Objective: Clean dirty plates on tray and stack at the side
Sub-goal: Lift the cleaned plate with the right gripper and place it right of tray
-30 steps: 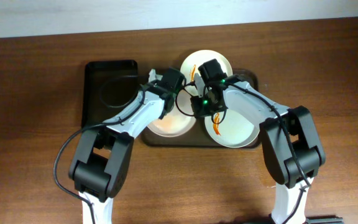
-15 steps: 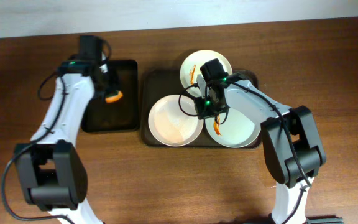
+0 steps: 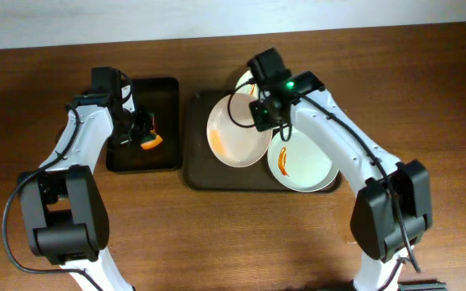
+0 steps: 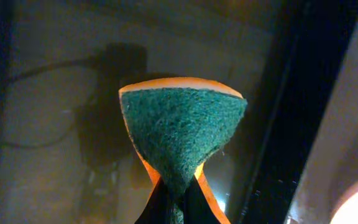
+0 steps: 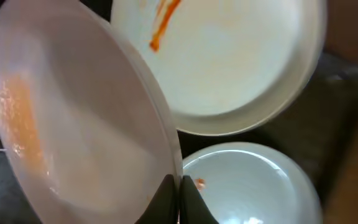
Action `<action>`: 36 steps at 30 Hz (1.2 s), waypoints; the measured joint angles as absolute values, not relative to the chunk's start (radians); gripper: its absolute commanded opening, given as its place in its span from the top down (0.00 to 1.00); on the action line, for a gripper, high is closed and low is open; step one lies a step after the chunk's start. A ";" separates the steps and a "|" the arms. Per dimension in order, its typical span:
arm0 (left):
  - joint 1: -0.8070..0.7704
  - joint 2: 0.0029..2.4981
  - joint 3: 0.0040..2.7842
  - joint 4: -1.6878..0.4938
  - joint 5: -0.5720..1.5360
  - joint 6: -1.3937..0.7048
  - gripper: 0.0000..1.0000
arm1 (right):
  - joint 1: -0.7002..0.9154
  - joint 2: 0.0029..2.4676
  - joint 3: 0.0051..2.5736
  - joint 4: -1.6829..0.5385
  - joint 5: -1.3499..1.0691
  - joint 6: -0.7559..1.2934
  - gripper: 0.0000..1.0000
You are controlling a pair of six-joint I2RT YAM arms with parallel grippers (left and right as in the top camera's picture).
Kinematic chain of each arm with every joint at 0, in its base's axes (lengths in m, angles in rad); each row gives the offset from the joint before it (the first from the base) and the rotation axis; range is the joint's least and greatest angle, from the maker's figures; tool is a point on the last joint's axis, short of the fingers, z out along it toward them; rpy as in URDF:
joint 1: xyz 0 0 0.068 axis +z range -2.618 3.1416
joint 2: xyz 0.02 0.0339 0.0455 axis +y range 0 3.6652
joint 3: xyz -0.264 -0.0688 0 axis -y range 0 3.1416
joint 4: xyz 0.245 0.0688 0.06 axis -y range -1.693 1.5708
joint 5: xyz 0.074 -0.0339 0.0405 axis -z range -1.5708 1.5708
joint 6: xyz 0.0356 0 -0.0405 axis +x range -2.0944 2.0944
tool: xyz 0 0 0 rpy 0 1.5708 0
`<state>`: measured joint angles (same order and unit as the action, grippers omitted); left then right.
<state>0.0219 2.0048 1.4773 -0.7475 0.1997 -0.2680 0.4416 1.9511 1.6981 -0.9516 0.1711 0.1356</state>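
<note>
- My right tool (image 3: 259,115) is closed on the rim of one plate (image 3: 233,136). In the wrist view both fingers pinch the edge with nothing else between them.
- The plate hangs tilted from this tool, above the tray (image 3: 192,176). I cannot tell if its low edge rests on something.
- I judge the rim grip is chosen to keep the face free for wiping, and the tilt turns that face toward the other arm.
- A pale orange smear (image 5: 18,118) shows on the face, so I think this plate is not clean enough yet.
- Two more plates lie in the tray. The back plate (image 3: 244,80) is beyond the right fingertips and partly covered. The front plate (image 3: 307,168) is under the right forearm and carries a clear streak (image 3: 282,160).
- My left tool (image 4: 174,210) is shut on a sponge (image 4: 182,134). It grips the middle, so the green rough side sticks out ahead of the fingers, ready to rub.
- This tool hangs over the black tray (image 3: 165,90), well apart from the held plate. I cannot see if the sponge touches the tray.
- No plate stands on the bench (image 3: 427,97) beside the tray, so the stack is not begun.
- Next, I think, the held plate must go to the right, away from the sponge. A hard push may turn the plate in such a thin grip.
</note>
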 measured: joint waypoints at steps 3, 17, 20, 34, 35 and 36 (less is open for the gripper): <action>0.022 2.005 1.477 -0.748 0.174 -0.268 1.00 | 0.535 1.946 1.795 -1.019 0.388 0.134 0.96; 0.022 2.005 1.477 -0.760 0.176 -0.268 1.00 | 0.902 1.940 1.835 -1.051 1.163 0.131 0.96; 0.022 2.005 1.477 -0.762 0.176 -0.268 1.00 | 0.903 1.940 1.835 -1.051 1.166 0.131 0.96; 0.022 2.005 1.477 -0.767 0.177 -0.268 1.00 | -0.057 1.898 1.839 -1.147 -0.001 0.388 0.96; 0.022 2.005 1.477 -0.767 0.177 -0.268 1.00 | -0.134 1.897 1.839 -1.149 -0.036 0.384 0.96; 0.022 2.005 1.477 -0.766 0.176 -0.268 1.00 | -0.208 1.897 1.838 -1.148 -0.066 0.382 0.96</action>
